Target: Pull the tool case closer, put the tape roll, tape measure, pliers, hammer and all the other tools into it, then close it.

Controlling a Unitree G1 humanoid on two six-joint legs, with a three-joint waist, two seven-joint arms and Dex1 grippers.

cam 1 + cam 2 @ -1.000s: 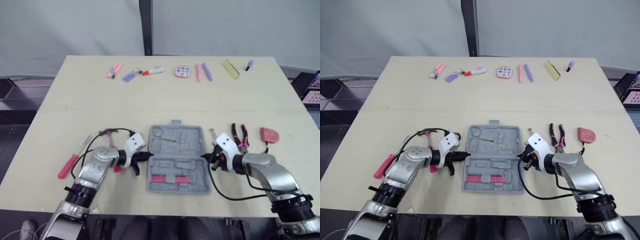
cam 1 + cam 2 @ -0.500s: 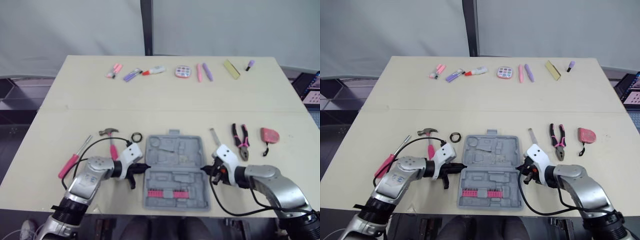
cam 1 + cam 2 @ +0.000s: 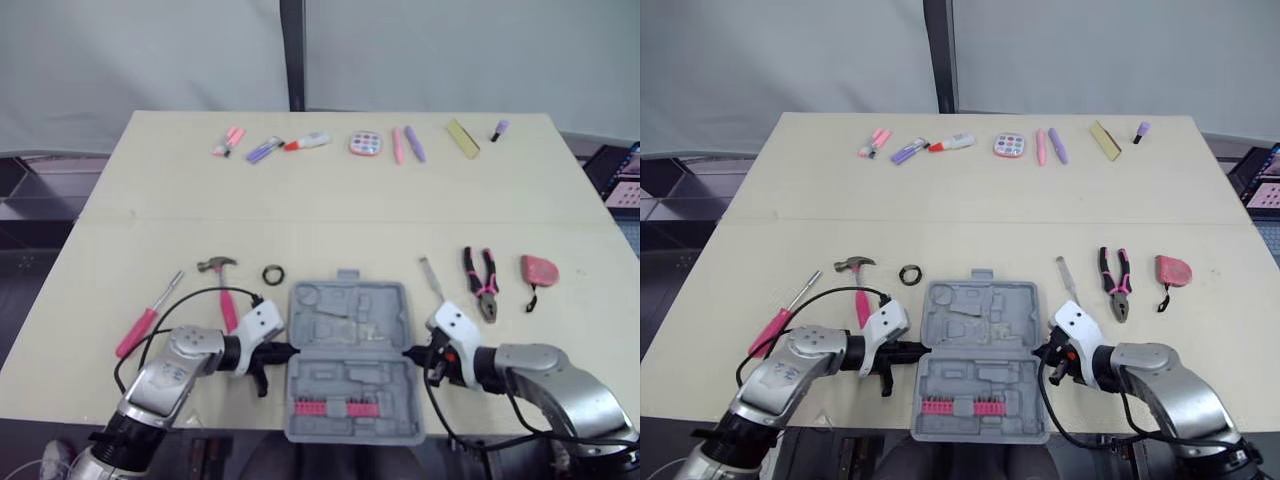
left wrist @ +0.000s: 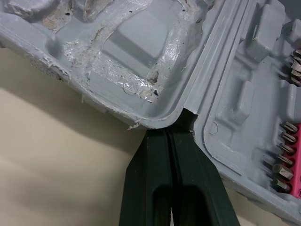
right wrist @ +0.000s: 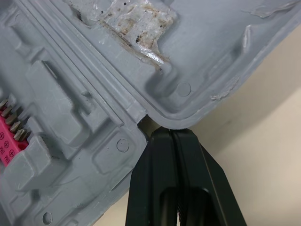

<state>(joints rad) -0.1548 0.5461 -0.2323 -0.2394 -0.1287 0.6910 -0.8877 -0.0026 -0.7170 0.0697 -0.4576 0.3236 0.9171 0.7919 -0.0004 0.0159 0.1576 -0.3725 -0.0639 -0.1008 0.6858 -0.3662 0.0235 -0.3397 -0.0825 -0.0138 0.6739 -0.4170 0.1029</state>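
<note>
Grey tool case [image 3: 350,335] open flat, pink bit strip [image 3: 335,407] in near half — both jaws together, tips at hinge.

Both arms bend inward toward the tool case [image 3: 350,325], one on each side of it. Left gripper [image 3: 288,350]: fingers [image 4: 148,179] pressed together, tips touching the hinge notch on the case's left edge. Right gripper [image 3: 408,353]: fingers [image 5: 160,169] pressed together, tips at the hinge notch on its right edge.
</note>
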